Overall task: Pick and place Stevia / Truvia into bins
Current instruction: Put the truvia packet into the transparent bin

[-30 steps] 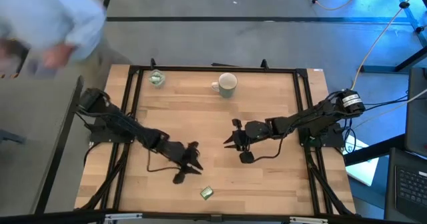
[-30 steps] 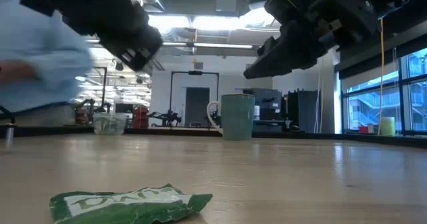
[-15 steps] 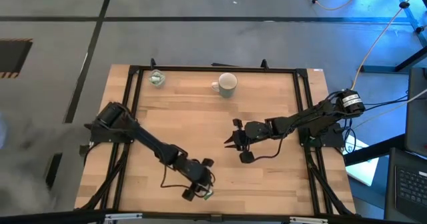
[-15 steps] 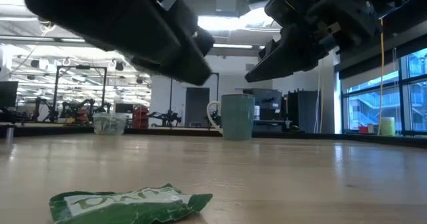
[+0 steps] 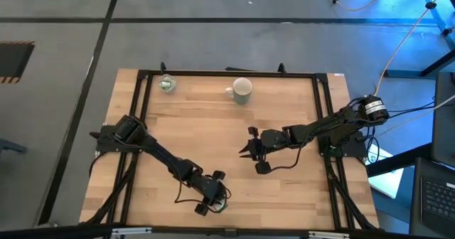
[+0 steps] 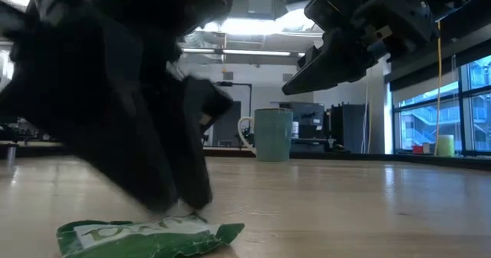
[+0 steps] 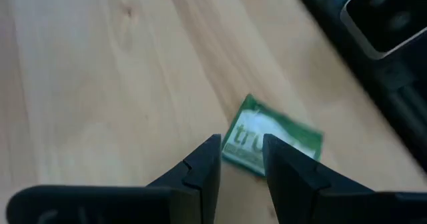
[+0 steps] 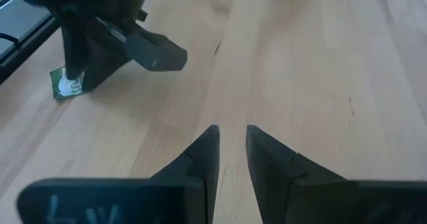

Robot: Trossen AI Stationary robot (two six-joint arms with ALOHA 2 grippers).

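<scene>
While the left tool (image 7: 240,159) hangs low over the near edge of the worktop (image 5: 284,189), its fingers stand a little apart with a gap between them and nothing pinched; the green-and-white sachet (image 7: 270,143) lies flat on the wood just beyond the tips, touching neither as far as the wrist view shows. The step in hand is judged to be the pick. The next move likely calls for a short advance and descent so the fingers straddle one edge of the sachet before pressing together; a flat packet gives little to catch. Farther in, the right tool (image 5: 247,150) waits above mid-worktop, fingers slightly apart, empty. Nothing stands between sachet and bins. At the far edge stand the mug (image 5: 242,89), handle leftward, and the clear cup (image 5: 167,84) near the far left corner, already holding something green.
</scene>
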